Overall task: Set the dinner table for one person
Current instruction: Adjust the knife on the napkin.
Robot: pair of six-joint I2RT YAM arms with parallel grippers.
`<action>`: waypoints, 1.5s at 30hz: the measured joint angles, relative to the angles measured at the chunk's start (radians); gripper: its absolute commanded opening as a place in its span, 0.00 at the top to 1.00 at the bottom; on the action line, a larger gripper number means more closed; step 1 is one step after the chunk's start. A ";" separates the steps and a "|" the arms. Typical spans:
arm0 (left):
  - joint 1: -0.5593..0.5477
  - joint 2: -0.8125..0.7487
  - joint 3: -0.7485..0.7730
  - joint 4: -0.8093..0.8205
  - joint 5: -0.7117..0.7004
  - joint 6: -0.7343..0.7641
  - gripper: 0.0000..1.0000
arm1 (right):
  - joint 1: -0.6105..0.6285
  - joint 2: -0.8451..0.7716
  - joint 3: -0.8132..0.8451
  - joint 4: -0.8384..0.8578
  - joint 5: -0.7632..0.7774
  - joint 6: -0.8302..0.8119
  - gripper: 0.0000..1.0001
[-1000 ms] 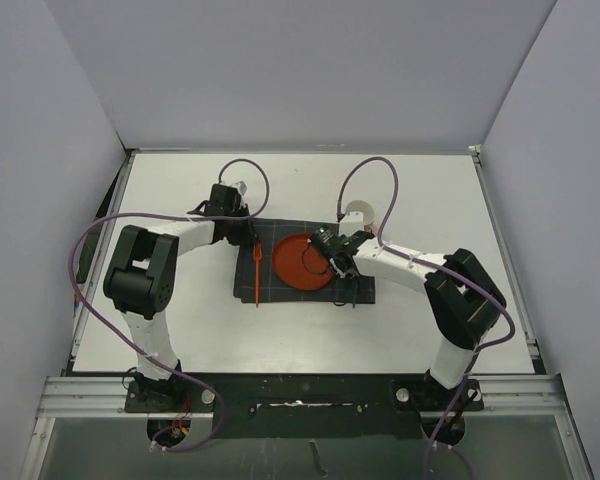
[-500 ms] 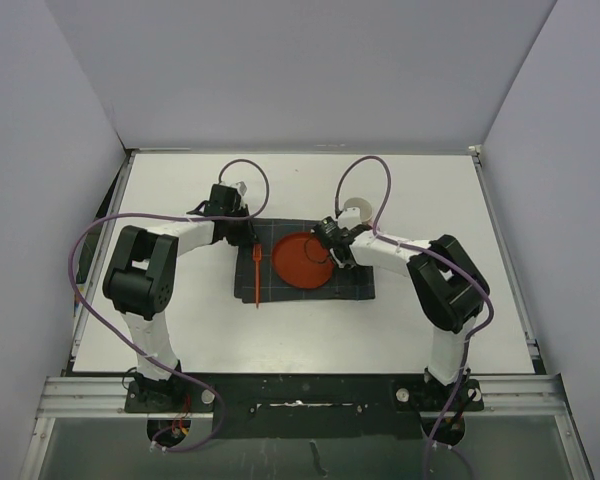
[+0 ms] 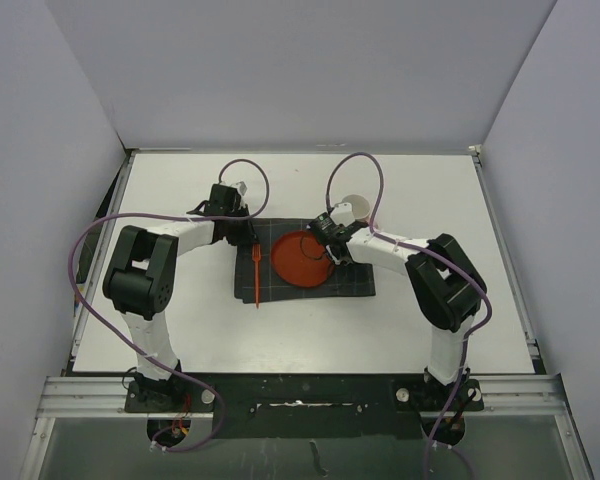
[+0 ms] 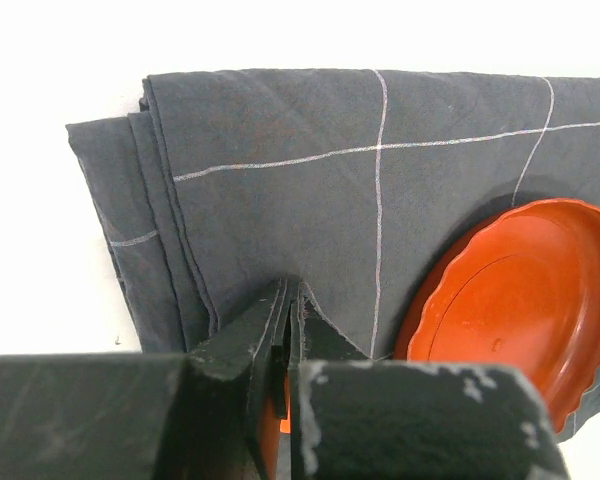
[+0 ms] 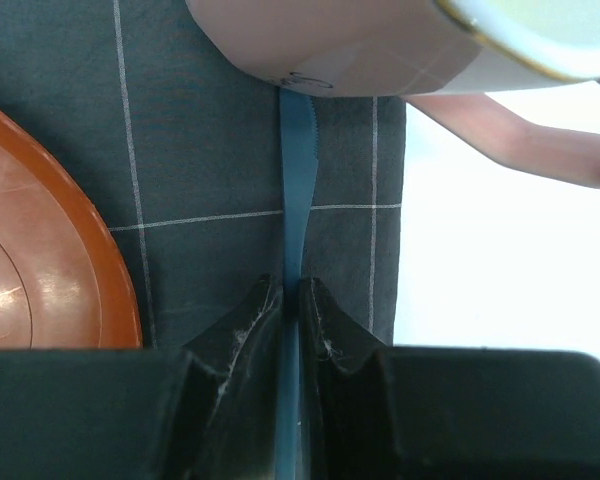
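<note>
Grey walls stand on three sides of the dinner table (image 3: 180, 330), a white top that fills the floor of the booth and carries everything. On its middle lies a dark mat (image 3: 355, 288) with thin light lines, and on the mat an orange plate (image 3: 298, 262).

The left gripper (image 4: 290, 335) has not moved in the last second. Its fingers are pressed together on the far end of an orange fork (image 3: 256, 275), which lies near the left edge of the mat, beside the plate.

The change is on the right side. The right arm has folded its elbow in, and the right gripper (image 5: 292, 298) has travelled along the mat toward its far right corner. Its fingers pinch a thin blue knife (image 5: 292, 190) — the blade lies on the strip of mat between the plate and the mat's right edge, and its tip is hidden at the foot of a white cup (image 5: 380, 45). The cup seems a little shifted toward the far edge. I judge the knife is about in its place — letting go remains, and more pushing could upset the cup.
</note>
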 measured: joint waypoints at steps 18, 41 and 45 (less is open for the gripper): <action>0.000 0.000 0.000 0.000 -0.001 0.000 1.00 | 0.026 0.000 0.000 0.024 -0.008 -0.046 1.00; 0.000 0.000 0.000 0.000 -0.001 -0.001 1.00 | 0.003 0.014 -0.024 0.071 -0.008 -0.071 1.00; -0.001 0.000 0.000 0.000 -0.001 0.000 1.00 | 0.003 0.014 -0.024 0.072 -0.008 -0.075 1.00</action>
